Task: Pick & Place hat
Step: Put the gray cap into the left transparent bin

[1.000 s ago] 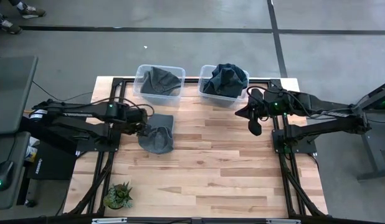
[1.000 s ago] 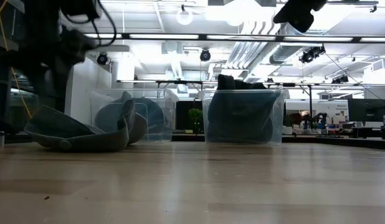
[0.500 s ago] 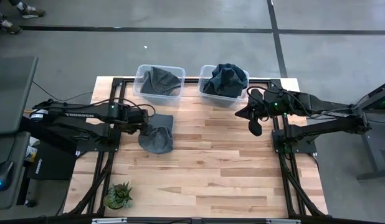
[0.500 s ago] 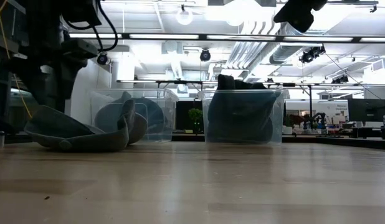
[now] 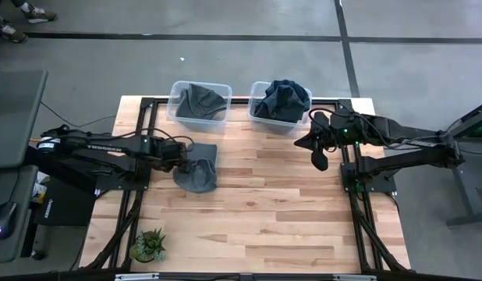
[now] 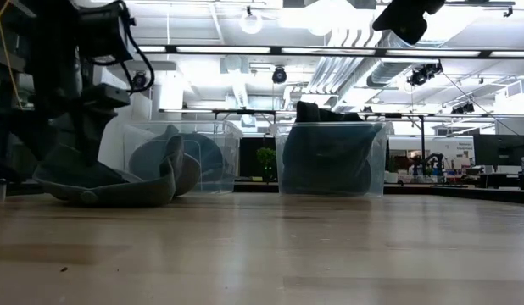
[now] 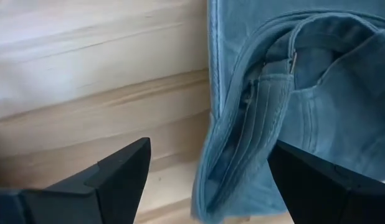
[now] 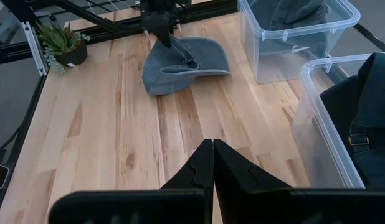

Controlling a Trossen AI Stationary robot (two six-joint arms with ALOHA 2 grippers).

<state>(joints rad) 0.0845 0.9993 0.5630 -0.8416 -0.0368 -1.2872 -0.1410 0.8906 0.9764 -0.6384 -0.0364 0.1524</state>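
Note:
A blue-grey denim hat (image 5: 198, 167) lies on the wooden table at the far left, opening up, with its rim showing in the left wrist view (image 7: 242, 143). It also shows in the low view (image 6: 109, 182) and the right wrist view (image 8: 183, 65). My left gripper (image 5: 183, 157) is open and low at the hat's left edge. In the left wrist view (image 7: 208, 155) its two fingers stand one on each side of the folded rim. My right gripper (image 5: 319, 150) is shut and empty, held high over the table's far right; it shows in its wrist view (image 8: 211, 163).
Two clear plastic bins stand at the far edge. The left bin (image 5: 199, 102) holds a blue-grey hat and the right bin (image 5: 281, 104) holds dark cloth. A small potted plant (image 5: 149, 245) stands at the near left corner.
My left gripper has come down toward the hat and a little toward the table's right, and now stands at the hat's left rim. The hat has stayed where it was.

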